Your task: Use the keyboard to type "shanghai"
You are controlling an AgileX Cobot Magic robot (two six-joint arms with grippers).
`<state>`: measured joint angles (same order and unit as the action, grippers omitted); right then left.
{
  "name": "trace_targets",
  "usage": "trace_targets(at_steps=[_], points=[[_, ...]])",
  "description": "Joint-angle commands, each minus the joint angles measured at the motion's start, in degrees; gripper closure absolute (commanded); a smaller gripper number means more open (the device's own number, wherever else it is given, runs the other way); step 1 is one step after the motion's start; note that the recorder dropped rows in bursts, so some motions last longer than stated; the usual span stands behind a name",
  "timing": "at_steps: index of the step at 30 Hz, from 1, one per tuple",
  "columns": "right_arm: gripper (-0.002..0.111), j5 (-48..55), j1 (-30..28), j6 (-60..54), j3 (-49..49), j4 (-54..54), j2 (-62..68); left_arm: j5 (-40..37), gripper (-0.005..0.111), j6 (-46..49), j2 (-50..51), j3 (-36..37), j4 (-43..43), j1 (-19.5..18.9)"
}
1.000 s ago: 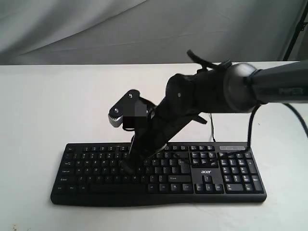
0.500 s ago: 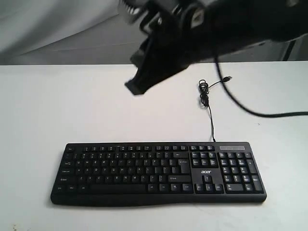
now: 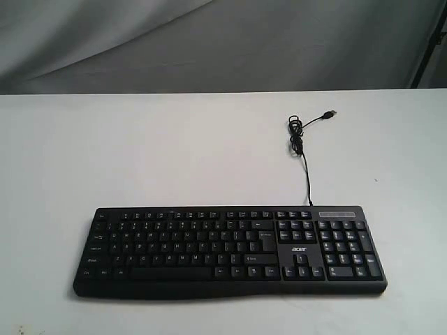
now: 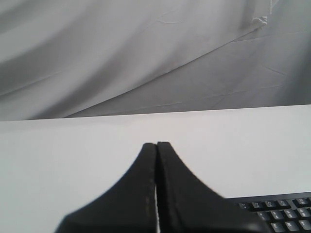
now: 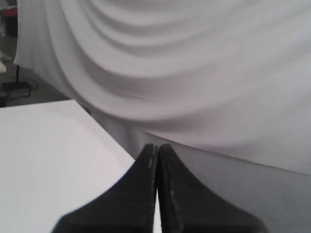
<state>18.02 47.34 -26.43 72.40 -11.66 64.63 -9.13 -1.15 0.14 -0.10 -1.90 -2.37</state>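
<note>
Though unplugged, keyboard (image 3: 230, 251) on table (image 3: 140, 153).

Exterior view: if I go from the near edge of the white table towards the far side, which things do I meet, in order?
Wide black plastic keyboard → thin black cable running from its back edge → small tangled coil of that cable → USB plug at the cable's end → grey draped cloth at the back.

Laboratory-style robot test bench, staged for recording. A plain white table (image 3: 174, 153) holding a keyboard (image 3: 230, 248) stands before a draped grey cloth backdrop (image 3: 230, 42) that fills the whole background, as in a studio set-up.
</note>
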Motion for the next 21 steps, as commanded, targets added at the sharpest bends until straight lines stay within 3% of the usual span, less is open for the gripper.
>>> trace_targets(at_steps=[1, 5, 12, 16, 21], points=[[0.108, 2.4, -5.1, 10.7, -0.8, 5.6, -3.9, 0.3, 0.107, -0.2, -0.1, 0.1, 0.1, 0.4], [0.108, 1.3, -16.1, 20.8, -9.3, 6.4, -9.9, 0.3, 0.107, -0.2, -0.1, 0.1, 0.1, 0.4], [0.108, -12.8, -35.1, 26.0, -33.7, 6.1, -26.3, 0.3, 0.107, -0.2, -0.1, 0.1, 0.1, 0.4], [0.108, -21.1, -41.0, 25.6, -47.2, 7.0, -36.3, 0.3, 0.107, -0.2, -0.1, 0.1, 0.1, 0.4], [0.108, -22.5, -45.0, 25.0, -59.0, 9.8, -45.2, 0.3, 0.107, -0.2, -0.1, 0.1, 0.1, 0.4]])
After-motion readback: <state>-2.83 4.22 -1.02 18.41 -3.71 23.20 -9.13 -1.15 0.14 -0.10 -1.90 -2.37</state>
